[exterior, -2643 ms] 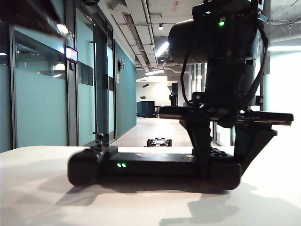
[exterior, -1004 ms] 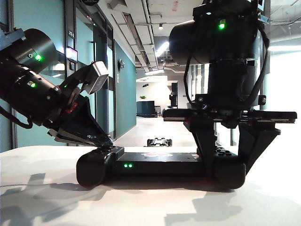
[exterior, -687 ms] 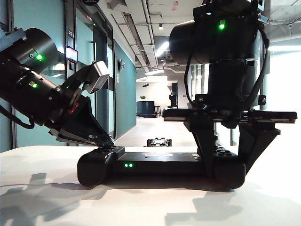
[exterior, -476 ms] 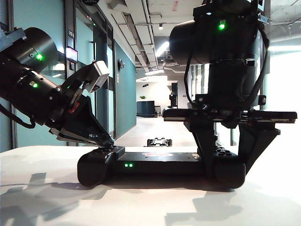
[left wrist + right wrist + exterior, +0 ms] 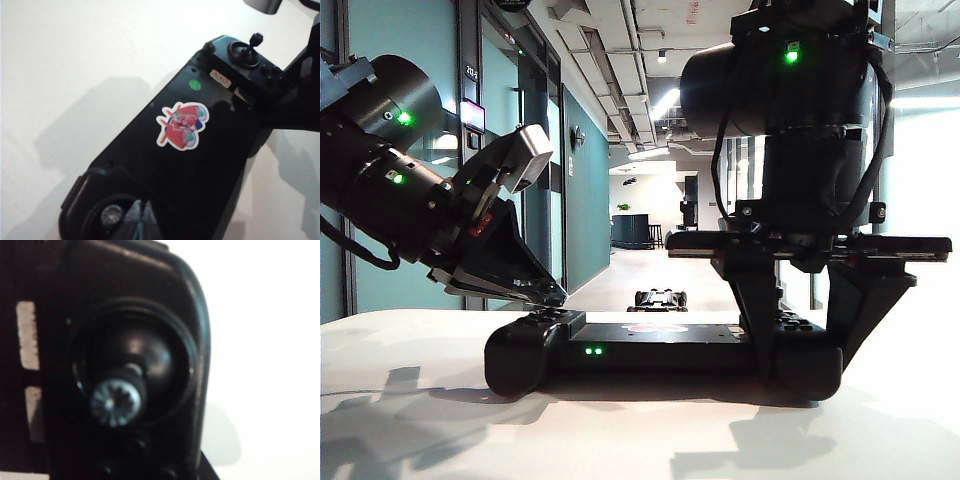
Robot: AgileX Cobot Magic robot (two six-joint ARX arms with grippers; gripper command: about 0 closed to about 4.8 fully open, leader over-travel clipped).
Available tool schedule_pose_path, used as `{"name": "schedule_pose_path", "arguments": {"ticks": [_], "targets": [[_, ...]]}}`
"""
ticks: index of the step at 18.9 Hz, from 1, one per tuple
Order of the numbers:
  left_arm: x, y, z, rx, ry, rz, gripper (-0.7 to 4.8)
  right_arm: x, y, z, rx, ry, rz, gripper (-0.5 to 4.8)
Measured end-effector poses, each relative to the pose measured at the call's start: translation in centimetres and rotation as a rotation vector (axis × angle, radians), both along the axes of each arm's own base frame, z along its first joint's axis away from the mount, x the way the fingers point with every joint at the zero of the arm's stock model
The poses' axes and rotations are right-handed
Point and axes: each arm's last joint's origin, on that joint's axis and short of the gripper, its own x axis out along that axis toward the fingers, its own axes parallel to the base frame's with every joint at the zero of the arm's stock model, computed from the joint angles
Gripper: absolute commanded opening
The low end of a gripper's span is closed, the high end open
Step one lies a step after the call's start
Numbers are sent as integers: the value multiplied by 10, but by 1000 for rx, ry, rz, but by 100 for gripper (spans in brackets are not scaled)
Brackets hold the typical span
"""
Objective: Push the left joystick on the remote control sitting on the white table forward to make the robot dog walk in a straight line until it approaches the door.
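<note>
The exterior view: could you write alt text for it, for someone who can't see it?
A black remote control lies on a white table; the right gripper straddles its right end and the left gripper points down at its left end. Beyond, a small robot dog stands in a corridor.

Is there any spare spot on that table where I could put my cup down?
The white table is bare in front of the remote and left of it. It is crowded at the remote: the left gripper hangs over its left end, the right gripper straddles its right.
</note>
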Motion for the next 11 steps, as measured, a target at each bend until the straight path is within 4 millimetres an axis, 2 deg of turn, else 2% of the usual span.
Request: {"name": "schedule_pose_path", "arguments": {"ticks": [11], "targets": [[1,-1,-2,-7,-2,-3,-5,0,0,0,1,1,1,115]]}}
